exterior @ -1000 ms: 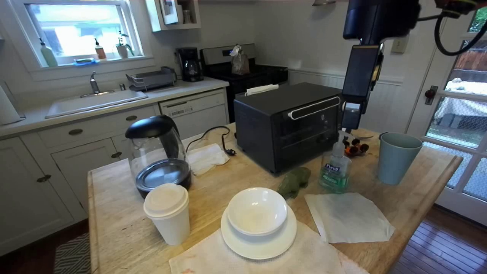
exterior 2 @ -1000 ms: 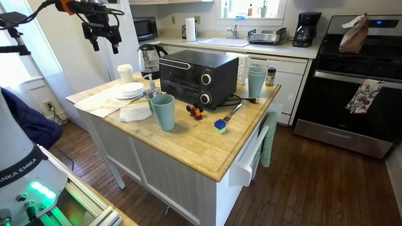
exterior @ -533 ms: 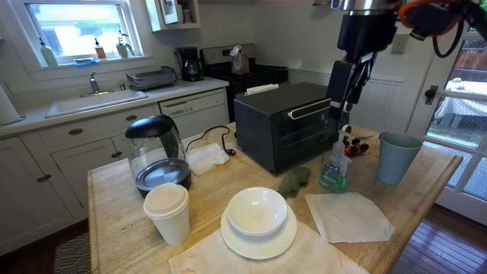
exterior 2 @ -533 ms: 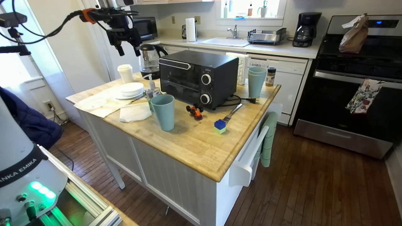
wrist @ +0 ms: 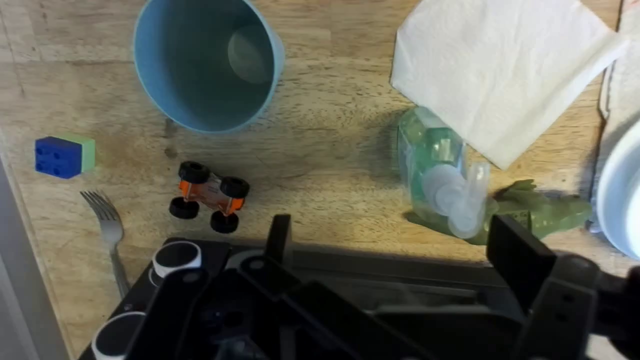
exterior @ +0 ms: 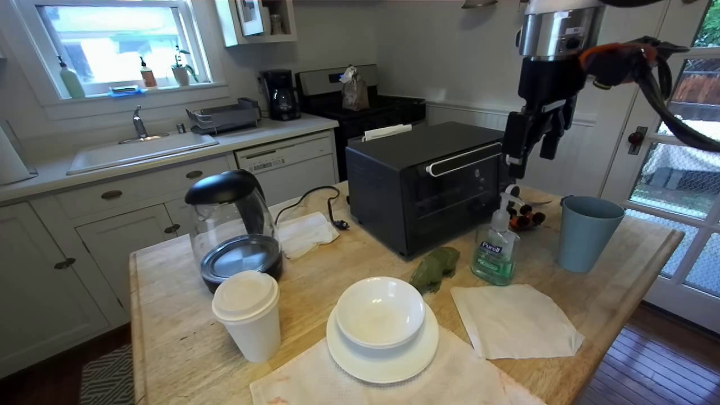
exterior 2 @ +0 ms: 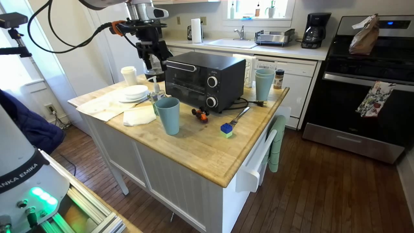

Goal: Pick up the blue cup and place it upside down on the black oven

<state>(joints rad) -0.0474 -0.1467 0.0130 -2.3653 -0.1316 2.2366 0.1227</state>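
The blue cup stands upright on the wooden table in front of the oven; it also shows in an exterior view. The wrist view looks down into its open mouth, at the upper left. The black oven shows in both exterior views, its top bare. In the wrist view its dark front edge lies behind my fingers. My gripper is open and empty. In both exterior views it hangs in the air by the oven's front, apart from the cup.
A sanitizer pump bottle and a green toy stand near the oven's front. A toy car, a brick and a fork lie beside the cup. Stacked blue-green cups stand beyond the oven.
My gripper has come in from the left and lowered toward the oven's front in an exterior view, and its tilt has changed. It stays open. The cup and oven have not moved.
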